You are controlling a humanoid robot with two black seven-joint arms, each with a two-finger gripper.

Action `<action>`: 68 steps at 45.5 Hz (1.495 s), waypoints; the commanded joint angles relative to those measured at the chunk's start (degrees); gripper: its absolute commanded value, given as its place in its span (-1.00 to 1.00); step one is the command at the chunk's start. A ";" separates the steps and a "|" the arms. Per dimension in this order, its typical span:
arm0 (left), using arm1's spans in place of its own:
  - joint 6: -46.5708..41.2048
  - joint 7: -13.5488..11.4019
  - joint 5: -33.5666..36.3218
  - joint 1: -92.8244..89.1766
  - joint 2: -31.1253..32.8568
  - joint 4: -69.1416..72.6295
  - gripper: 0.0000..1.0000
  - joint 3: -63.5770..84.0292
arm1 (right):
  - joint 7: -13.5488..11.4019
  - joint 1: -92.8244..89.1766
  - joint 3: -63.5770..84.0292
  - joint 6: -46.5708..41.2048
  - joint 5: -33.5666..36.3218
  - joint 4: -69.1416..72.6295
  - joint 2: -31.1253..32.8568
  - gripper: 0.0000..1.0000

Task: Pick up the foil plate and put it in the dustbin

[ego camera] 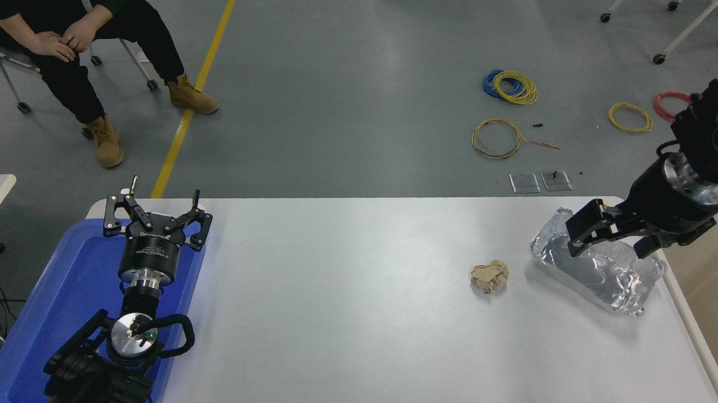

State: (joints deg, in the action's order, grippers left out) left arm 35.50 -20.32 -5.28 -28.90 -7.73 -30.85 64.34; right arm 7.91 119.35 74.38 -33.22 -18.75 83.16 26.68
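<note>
While the shiny, crinkled silver foil plate (pixel 602 275) lies on the white worktop (pixel 352 312) near its right edge, toward the far right corner, nothing of the task looks finished: the plate is not lifted and not in the large beige-lined dustbin with the off-white rim (pixel 717 293), which stands just beyond the worktop's right edge. By my reading the work is still short of the grasp, with the lift, the short carry to the right and the release all left to do.

The right gripper (pixel 613 237) comes in from the right edge, its black arm slanting down and to the left over the plate's far end. Its jaws stand apart, one finger over the plate's far-left rim and the other toward its right rim, so they seem to straddle the foil; whether they touch it I cannot tell. A small crumpled tan paper ball (pixel 489 276) sits apart from the plate, toward the worktop's middle.

The left gripper (pixel 154 215) is parked over the flat blue plastic tray (pixel 63 303) at the worktop's left edge, jaws spread wide and holding nothing.
</note>
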 commanded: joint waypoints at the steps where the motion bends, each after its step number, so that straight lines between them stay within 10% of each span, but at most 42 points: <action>1: 0.00 0.01 0.00 -0.02 0.00 0.00 1.00 0.00 | 0.00 0.09 -0.03 0.35 0.11 -0.19 0.04 1.00; 68: 0.00 0.01 0.00 0.07 0.00 0.00 1.00 0.00 | 0.18 -3.60 0.41 0.79 0.38 -3.79 0.57 1.00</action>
State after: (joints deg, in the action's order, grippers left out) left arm 35.50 -20.30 -5.26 -28.85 -7.73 -30.86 64.34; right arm 8.02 116.56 74.57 -32.36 -18.40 80.59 26.93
